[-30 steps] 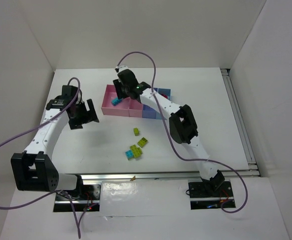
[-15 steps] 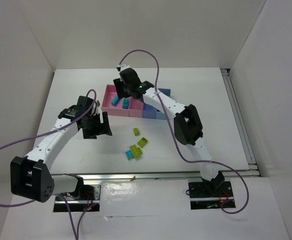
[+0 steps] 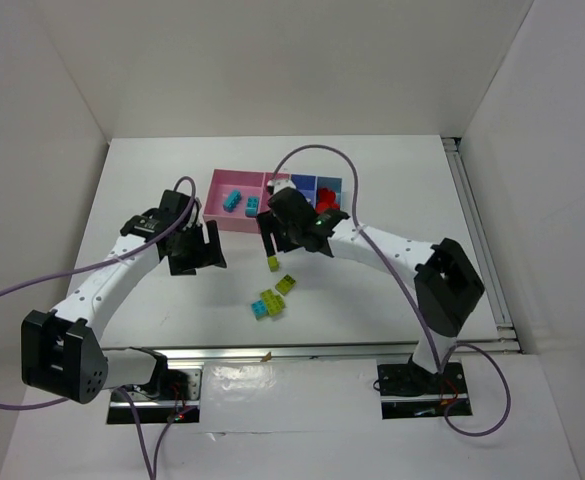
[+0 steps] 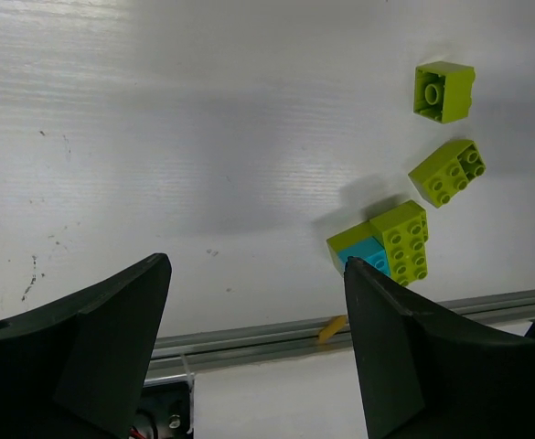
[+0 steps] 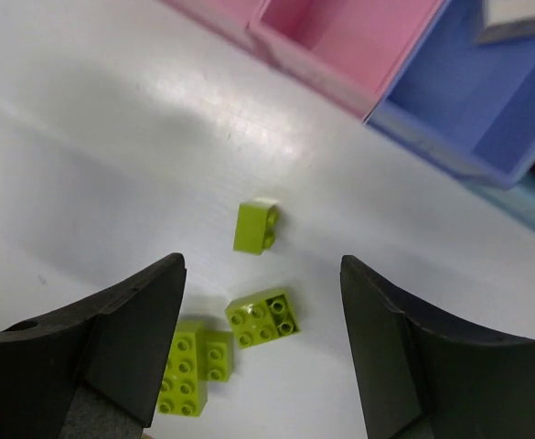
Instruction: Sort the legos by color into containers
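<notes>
The containers (image 3: 222,222) stand at the back: two pink bins, then blue ones (image 3: 305,184). Two cyan legos (image 3: 240,201) lie in the left pink bin. Red legos (image 3: 324,214) show behind the right arm. Lime legos lie on the table: a single one (image 3: 272,263), a second (image 3: 285,284), and a lime and cyan cluster (image 3: 268,303). My right gripper (image 3: 272,244) hangs open and empty above the lime legos (image 5: 256,226), in front of the bins. My left gripper (image 3: 197,262) is open and empty, left of the loose legos (image 4: 401,240).
A metal rail (image 3: 372,348) runs along the near table edge, with a small beige piece (image 3: 267,355) on it. The pink bin (image 5: 340,37) and blue bin (image 5: 473,101) sit just beyond the right gripper. White walls enclose the table on three sides.
The right gripper opened, left a cyan lego in the left pink bin, and swung back toward the lime legos. The left arm moved in toward the middle of the table.
</notes>
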